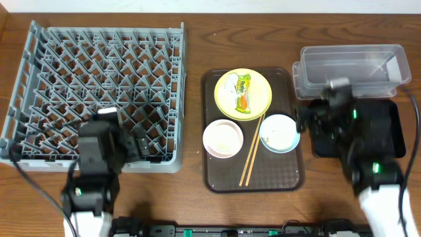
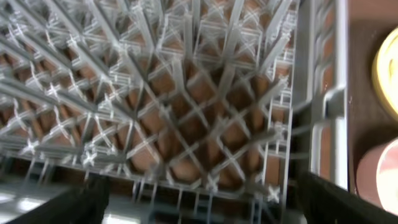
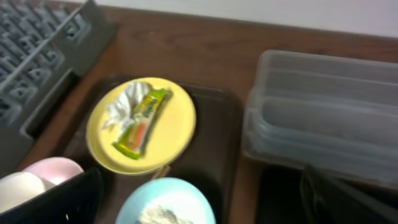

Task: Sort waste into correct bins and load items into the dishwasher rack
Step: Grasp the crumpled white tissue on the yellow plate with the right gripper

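The wrapper (image 1: 244, 92) and tissue (image 1: 229, 94) lie on the yellow plate (image 1: 262, 84), on the brown tray (image 1: 276, 172) between the rack (image 1: 99, 27) and the clear tub (image 1: 352, 62). Nothing looks sorted, so you're at the first pick: bring the right gripper (image 3: 200, 186) down over the wrapper. Its fingers (image 3: 62, 200) are spread wide, empty; the left gripper (image 2: 205, 196), above the rack, likewise.

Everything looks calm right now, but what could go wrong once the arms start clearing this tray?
The wrapper and tissue lie loose on the yellow plate; tilting the plate first would likely slide them off. The blue bowl holds crumbs that could scatter if it is racked unemptied. The thin chopsticks lie flat between the blue bowl and the pink bowl, so they look hard to pinch and easy to knock.
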Controlling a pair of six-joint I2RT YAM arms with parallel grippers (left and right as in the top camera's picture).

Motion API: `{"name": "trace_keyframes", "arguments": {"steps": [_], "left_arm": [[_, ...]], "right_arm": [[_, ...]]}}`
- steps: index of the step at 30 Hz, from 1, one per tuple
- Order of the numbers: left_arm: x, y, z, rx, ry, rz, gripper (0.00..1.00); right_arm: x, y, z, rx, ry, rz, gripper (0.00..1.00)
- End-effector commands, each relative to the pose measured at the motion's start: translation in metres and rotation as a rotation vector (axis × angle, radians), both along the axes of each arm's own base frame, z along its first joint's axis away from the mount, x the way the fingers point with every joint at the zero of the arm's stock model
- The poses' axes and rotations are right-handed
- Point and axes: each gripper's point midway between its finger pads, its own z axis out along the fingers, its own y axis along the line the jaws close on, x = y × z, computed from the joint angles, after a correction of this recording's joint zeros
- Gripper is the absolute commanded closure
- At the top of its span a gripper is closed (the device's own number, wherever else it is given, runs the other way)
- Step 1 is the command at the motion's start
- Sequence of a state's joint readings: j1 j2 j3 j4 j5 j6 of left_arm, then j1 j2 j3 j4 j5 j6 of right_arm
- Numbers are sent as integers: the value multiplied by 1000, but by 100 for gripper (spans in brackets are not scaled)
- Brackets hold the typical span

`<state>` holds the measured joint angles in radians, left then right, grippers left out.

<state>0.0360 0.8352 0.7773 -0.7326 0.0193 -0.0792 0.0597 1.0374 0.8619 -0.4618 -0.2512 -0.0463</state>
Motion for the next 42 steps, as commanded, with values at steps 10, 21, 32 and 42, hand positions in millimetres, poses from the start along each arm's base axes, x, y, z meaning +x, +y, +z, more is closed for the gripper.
{"name": "trace_keyframes", "arguments": {"steps": [10,21,32,42], "left_arm": [[9,0,7,-10,207,8,2],[12,0,8,-10,192,8,2],[14,0,9,-10,187,7,2],[14,0,9,-10,187,7,2]], "right_arm": [[54,42,22,26,200,171,1],[111,98,15,79,68,143,24],[127,181,-97,34,200,205,41],[124,196,-177,-22,315,98,46]]}}
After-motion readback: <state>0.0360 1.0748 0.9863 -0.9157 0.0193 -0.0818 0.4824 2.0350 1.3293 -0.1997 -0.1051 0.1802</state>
